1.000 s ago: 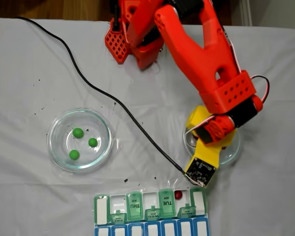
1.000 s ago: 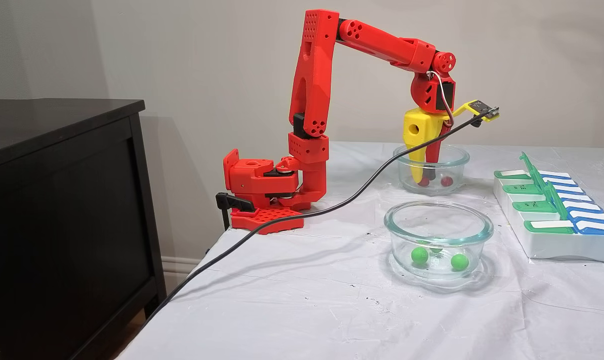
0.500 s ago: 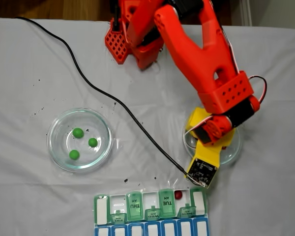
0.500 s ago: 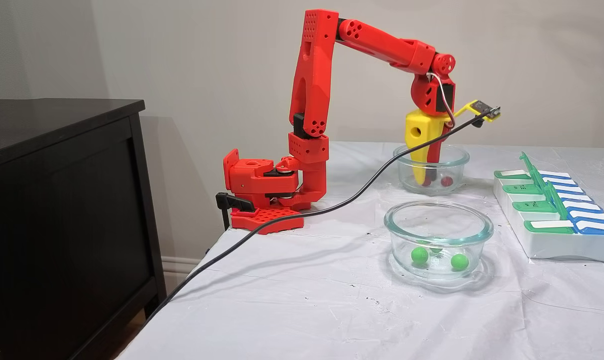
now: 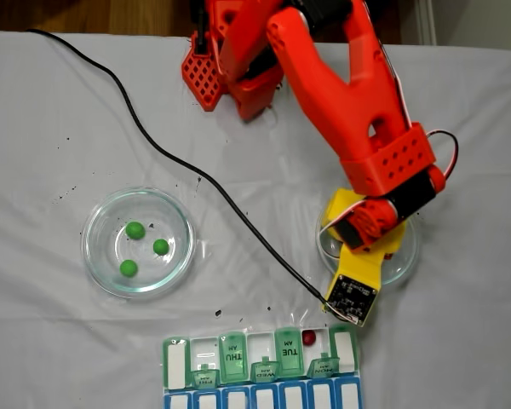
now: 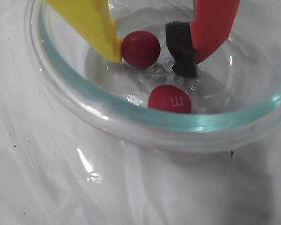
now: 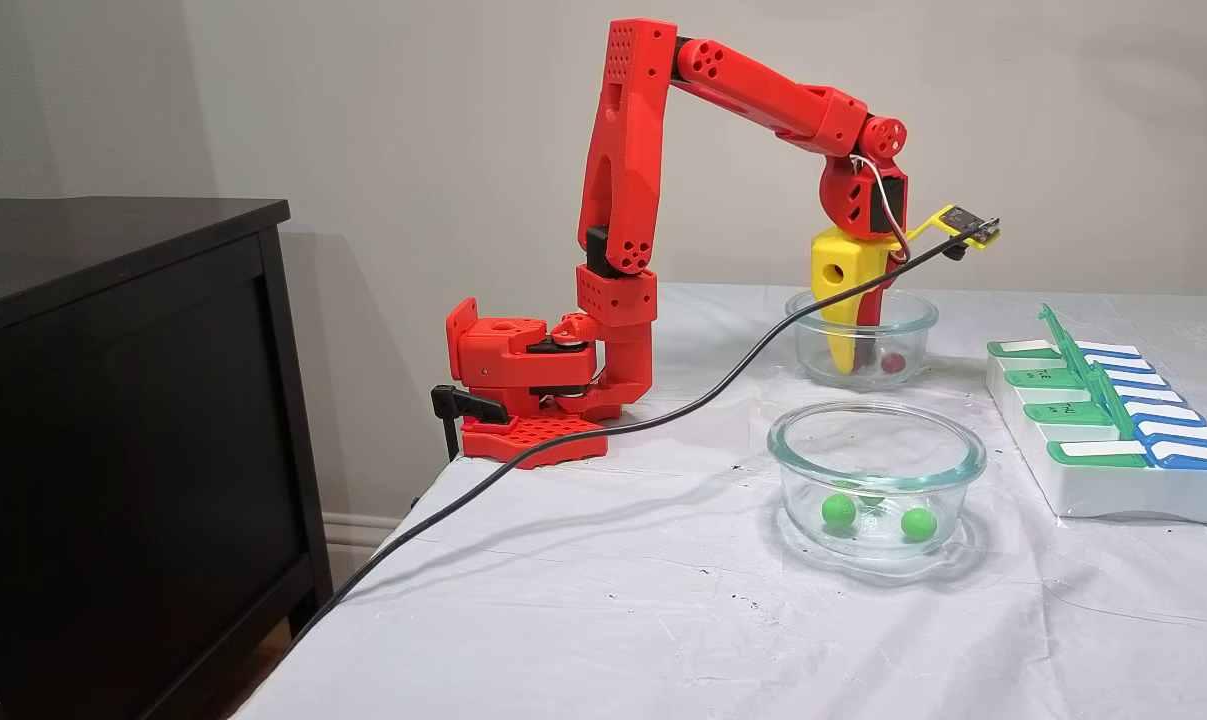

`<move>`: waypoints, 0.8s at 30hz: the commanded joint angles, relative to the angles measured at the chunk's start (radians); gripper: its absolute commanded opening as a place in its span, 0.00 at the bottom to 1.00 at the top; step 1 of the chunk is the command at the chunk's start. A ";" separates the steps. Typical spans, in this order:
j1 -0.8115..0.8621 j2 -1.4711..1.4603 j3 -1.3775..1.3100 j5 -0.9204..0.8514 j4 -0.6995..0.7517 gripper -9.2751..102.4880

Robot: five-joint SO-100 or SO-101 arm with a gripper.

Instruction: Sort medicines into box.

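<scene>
Picking from the dish (image 6: 131,112): the claw (image 6: 152,49), jaws apart, straddles a red pill (image 6: 140,48); next, close.

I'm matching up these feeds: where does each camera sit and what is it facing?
A fixed view: overhead, facing down at the table; arm and pill box.
Wrist view: rides the gripper, looking into the glass dish.
Another fixed view: table-level, side-on; whole arm.
Shared: both fixed views show the green pills' dish.

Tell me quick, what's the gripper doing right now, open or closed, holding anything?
Gripper: open, holding nothing yet; its fingers straddle a red pill inside the glass dish.
</scene>
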 commanded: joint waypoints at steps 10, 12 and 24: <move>-0.025 0.071 -0.067 0.063 0.095 0.08; 0.000 0.106 -0.123 0.094 0.141 0.08; 0.109 0.296 -0.425 0.367 0.388 0.08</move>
